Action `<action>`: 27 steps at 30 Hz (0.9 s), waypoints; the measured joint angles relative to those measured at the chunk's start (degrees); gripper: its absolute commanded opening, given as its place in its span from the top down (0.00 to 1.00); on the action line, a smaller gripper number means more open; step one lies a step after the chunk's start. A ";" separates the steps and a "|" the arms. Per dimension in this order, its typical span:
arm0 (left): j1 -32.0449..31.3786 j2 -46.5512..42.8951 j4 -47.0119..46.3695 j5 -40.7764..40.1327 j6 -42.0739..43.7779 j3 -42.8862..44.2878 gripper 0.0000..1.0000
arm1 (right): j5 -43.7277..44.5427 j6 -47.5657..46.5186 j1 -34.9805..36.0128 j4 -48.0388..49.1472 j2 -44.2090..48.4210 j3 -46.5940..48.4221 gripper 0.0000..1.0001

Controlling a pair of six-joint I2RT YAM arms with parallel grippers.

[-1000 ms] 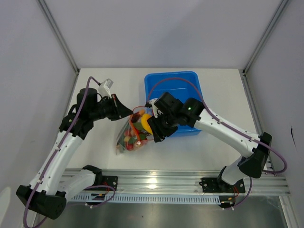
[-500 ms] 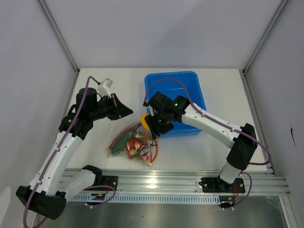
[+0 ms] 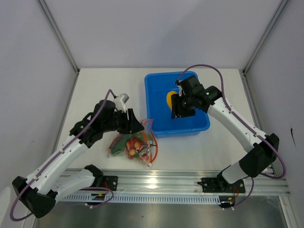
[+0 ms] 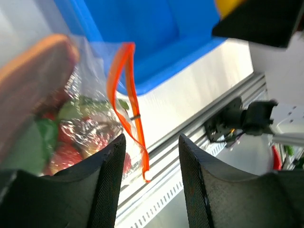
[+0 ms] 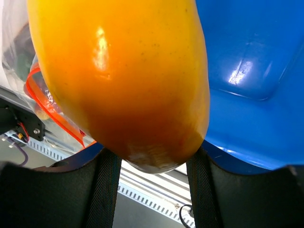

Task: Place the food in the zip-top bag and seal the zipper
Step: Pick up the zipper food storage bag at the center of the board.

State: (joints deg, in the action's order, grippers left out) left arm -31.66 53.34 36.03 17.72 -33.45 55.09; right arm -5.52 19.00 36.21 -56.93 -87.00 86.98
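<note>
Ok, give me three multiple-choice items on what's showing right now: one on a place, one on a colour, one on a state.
1. Where is the orange-yellow piece?
A. Held by the right gripper over the blue bin
B. Inside the zip-top bag
C. Lying loose in the bin

2. What colour is the zipper along the bag's mouth?
A. Blue
B. Black
C. Orange-red

3. How does the left gripper stand?
A. Shut on the bag
B. Open, nothing between its fingers
C. Shut on the zipper

Answers:
1 A: the right wrist view shows the piece clamped between the fingers, with the blue bin behind it.
2 C: the left wrist view shows an orange-red strip.
3 B: its fingers stand apart, and the bag lies beyond them.
</note>
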 measured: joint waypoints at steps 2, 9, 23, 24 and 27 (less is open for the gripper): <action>-3.41 0.31 -0.15 -2.40 -1.16 -1.05 0.47 | -0.55 -0.07 -0.90 0.04 0.63 -0.09 1.00; -8.28 2.54 -2.16 -9.01 -6.03 -5.57 0.50 | -2.05 -0.66 -2.75 0.04 3.50 -0.94 1.00; -9.68 15.26 -10.08 -9.55 -10.10 -6.40 0.57 | -4.81 -1.92 -4.17 0.31 9.18 -5.88 1.00; -9.70 15.26 -10.38 -9.55 -10.23 -6.75 0.57 | -4.98 -2.10 -4.31 0.31 9.35 -6.01 1.00; -9.81 15.37 -11.52 -9.53 -10.78 -7.78 0.61 | -5.51 -2.34 -4.63 0.37 10.01 -6.45 1.00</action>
State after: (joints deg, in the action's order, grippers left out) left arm -41.47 68.71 24.51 8.19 -44.23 47.31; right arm -11.03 16.67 31.57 -56.55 -76.99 80.53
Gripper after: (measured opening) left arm 0.412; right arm 0.540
